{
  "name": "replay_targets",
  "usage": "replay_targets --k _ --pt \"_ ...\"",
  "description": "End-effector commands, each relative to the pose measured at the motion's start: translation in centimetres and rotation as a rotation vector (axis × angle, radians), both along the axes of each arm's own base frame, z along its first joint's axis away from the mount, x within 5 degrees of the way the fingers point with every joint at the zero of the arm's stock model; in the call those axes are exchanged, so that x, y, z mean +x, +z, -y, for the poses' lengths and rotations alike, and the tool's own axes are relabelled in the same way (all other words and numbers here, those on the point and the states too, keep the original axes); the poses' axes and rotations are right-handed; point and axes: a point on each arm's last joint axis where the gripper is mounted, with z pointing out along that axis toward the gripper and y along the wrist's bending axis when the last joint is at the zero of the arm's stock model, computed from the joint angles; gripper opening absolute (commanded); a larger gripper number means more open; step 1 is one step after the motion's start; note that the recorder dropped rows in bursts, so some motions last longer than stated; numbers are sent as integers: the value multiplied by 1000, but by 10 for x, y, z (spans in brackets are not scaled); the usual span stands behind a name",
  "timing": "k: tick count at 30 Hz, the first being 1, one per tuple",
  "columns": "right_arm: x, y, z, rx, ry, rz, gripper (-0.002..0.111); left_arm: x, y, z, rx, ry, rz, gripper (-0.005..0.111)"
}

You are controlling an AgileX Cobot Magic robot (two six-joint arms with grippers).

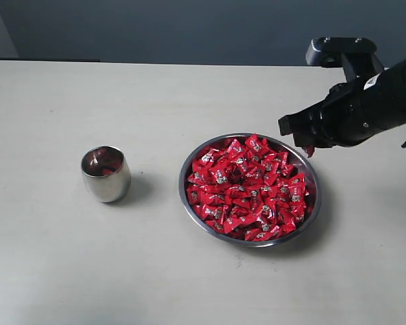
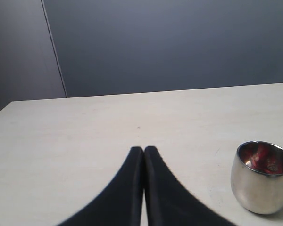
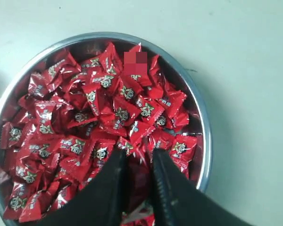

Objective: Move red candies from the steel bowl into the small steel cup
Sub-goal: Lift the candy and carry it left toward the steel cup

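Red candies [image 1: 247,186] fill the steel bowl [image 1: 182,191] just below the right claw [image 1: 306,144], clamped on one candy [image 3: 137,183]; left claw [image 2: 144,151] pressed together, small steel cup [image 2: 260,181] beside it on the surface [image 1: 88,264]

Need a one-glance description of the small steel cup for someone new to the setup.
Start at the pale table and find the wide steel bowl heaped with red candies. The small steel cup stands apart to the bowl's left in the exterior view. It is much narrower, egg-shaped and mirror-sided, with a little red showing inside.
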Motion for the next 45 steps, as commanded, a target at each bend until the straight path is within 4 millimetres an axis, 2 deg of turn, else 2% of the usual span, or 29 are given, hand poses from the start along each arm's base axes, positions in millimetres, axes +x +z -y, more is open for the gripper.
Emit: replay_targets --k 1,8,14,17,23,32,39,45 --pt "-4 -10 1 43 23 76 9 0 0 0 1 0 7 0" --pt "7 -24 -14 99 142 109 9 0 0 0 1 0 7 0" --pt "15 -44 -35 195 336 105 9 0 0 0 1 0 7 0" --pt "22 -46 -46 291 371 125 9 0 0 0 1 0 7 0" --pt "36 -43 -64 355 462 146 9 0 0 0 1 0 7 0" --pt "38 -54 -122 336 626 162 9 0 -1 0 0 1 5 0" --pt "47 -55 -154 333 671 165 9 0 -1 0 0 1 5 0" --pt "44 -56 -180 318 718 139 9 0 -1 0 0 1 5 0"
